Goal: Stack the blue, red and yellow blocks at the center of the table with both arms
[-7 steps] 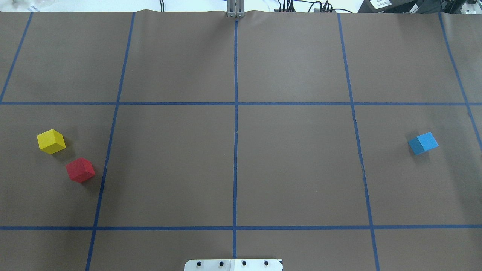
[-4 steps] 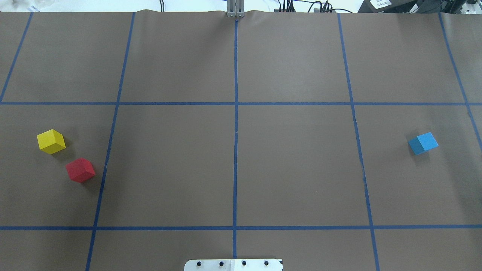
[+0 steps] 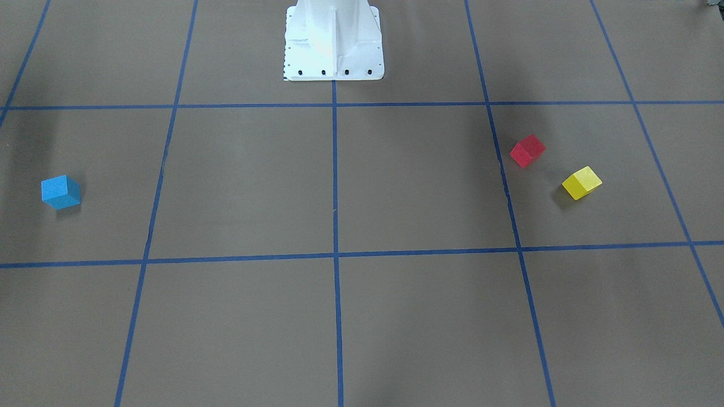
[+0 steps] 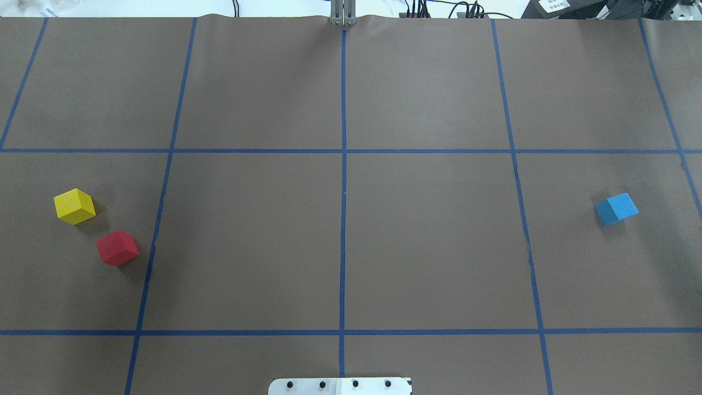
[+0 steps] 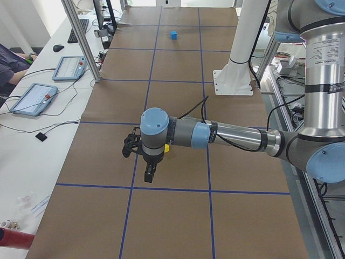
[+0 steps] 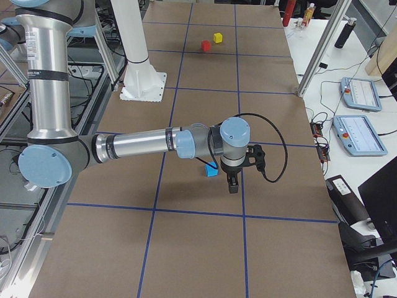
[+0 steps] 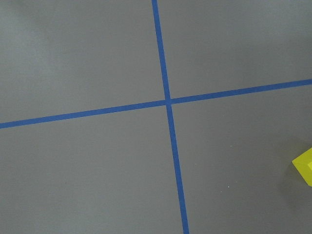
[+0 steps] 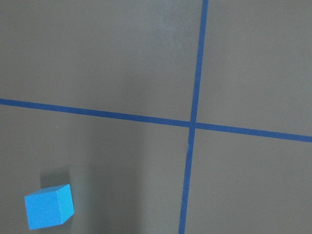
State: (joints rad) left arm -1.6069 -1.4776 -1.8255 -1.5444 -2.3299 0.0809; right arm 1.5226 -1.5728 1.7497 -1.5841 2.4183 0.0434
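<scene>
The yellow block (image 4: 74, 206) and the red block (image 4: 117, 248) lie close together on the brown table at the left of the overhead view. The blue block (image 4: 616, 209) lies alone at the far right. My left gripper (image 5: 149, 174) shows only in the exterior left view, hanging above the table near the yellow block (image 5: 167, 147), which the arm partly hides. My right gripper (image 6: 232, 185) shows only in the exterior right view, above the table beside the blue block (image 6: 212, 170). I cannot tell whether either is open or shut. The left wrist view catches a yellow corner (image 7: 305, 165); the right wrist view shows the blue block (image 8: 49, 206).
Blue tape lines divide the table into squares; the centre line (image 4: 343, 192) runs through the middle. The white robot base (image 3: 332, 39) stands at the table's near edge. Teach pendants (image 5: 33, 99) and cables lie on the side bench with metal posts (image 5: 81, 40).
</scene>
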